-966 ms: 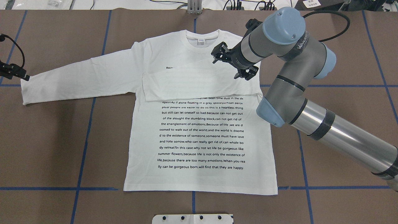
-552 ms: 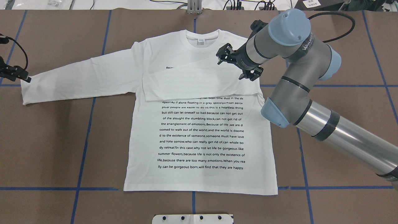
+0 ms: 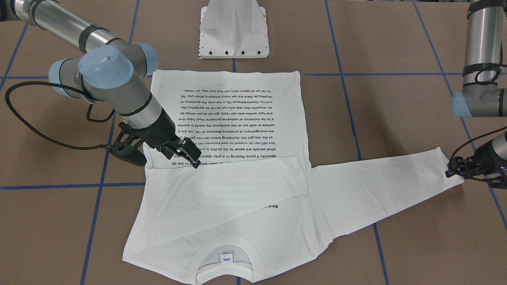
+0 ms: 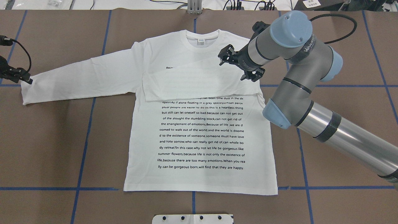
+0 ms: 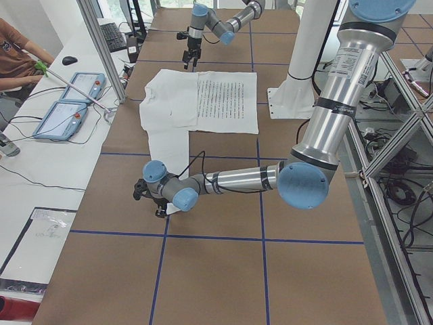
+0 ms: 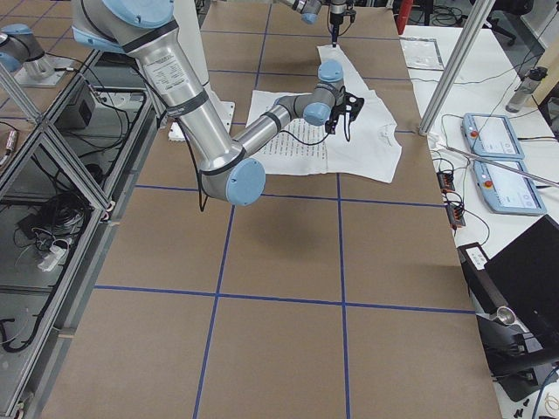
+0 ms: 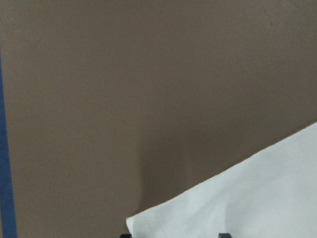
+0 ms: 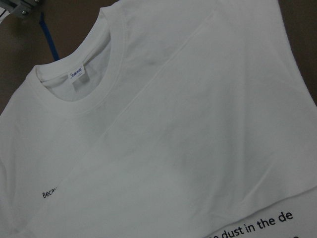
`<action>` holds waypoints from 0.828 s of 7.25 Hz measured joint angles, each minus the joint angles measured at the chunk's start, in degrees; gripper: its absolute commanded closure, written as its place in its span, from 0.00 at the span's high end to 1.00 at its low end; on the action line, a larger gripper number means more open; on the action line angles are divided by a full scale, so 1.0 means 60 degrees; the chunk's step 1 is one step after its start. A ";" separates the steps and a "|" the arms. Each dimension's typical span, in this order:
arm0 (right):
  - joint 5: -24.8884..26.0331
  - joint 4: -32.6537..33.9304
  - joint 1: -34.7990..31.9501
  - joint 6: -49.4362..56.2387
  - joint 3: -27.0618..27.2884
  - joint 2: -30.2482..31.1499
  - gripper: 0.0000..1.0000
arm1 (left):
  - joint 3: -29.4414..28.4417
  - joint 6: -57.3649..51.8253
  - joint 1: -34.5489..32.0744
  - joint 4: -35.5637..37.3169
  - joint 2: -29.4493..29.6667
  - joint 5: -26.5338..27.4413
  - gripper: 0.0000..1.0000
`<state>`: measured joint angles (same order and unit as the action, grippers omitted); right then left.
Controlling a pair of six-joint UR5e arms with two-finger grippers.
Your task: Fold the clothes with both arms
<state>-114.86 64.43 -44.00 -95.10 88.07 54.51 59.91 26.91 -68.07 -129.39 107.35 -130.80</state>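
The white long-sleeved T-shirt (image 4: 199,137) lies flat on the brown table, printed text up, collar (image 4: 202,39) at the far side. One sleeve (image 4: 199,81) is folded across the chest. The other sleeve (image 4: 80,76) stretches out to the overhead view's left. My left gripper (image 4: 24,78) sits low at that sleeve's cuff (image 7: 257,198), fingers apart and open, with the cuff corner at its tips. My right gripper (image 4: 239,64) hangs open above the shirt's shoulder, holding nothing; its wrist view looks down on the neck label (image 8: 78,77).
The white pedestal base (image 3: 233,31) stands just past the shirt's hem. Blue tape lines (image 4: 84,149) cross the table. A black cable (image 4: 337,29) loops off the right arm. In the left side view, a side desk holds tablets (image 5: 74,101), with a person's arm (image 5: 20,47) nearby.
My right gripper has barely moved, staying open. The left gripper has crept in closer to the cuff.
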 measured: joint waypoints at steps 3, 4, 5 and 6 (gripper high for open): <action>0.0003 -0.0004 0.0000 0.0000 0.0000 0.0011 0.99 | -0.0079 0.0001 0.0006 -0.0013 0.0022 0.0103 0.55; 0.0000 -0.0007 -0.0001 0.0000 0.0000 0.0011 0.99 | -0.0085 0.0004 0.0006 0.0004 0.0041 0.0244 0.55; -0.0005 -0.0006 -0.0003 -0.0003 0.0006 0.0011 0.99 | -0.0085 0.0001 0.0006 0.0006 0.0052 0.0342 0.52; -0.0011 -0.0011 -0.0005 -0.0009 0.0018 0.0011 0.99 | -0.0087 -0.0001 0.0007 0.0003 0.0056 0.0388 0.52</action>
<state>-114.93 64.36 -44.03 -95.15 88.18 54.58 59.39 26.90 -68.03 -129.37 107.69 -128.48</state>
